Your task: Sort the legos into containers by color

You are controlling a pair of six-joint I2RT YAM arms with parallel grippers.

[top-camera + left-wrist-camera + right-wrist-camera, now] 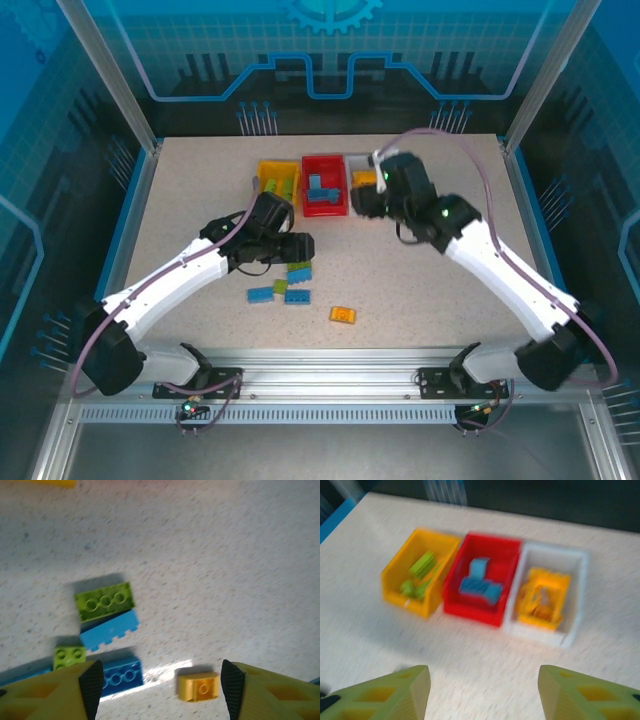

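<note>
Legos (104,601) lie loose below the left gripper (161,682); containers (470,612) partly filled.

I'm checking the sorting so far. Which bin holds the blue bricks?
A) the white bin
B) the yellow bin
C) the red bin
C: the blue bricks lie in the red bin, while the yellow bin holds green bricks and the white bin orange-yellow bricks.

Overhead and right-wrist views: same containers (325,211) (470,611)
</note>
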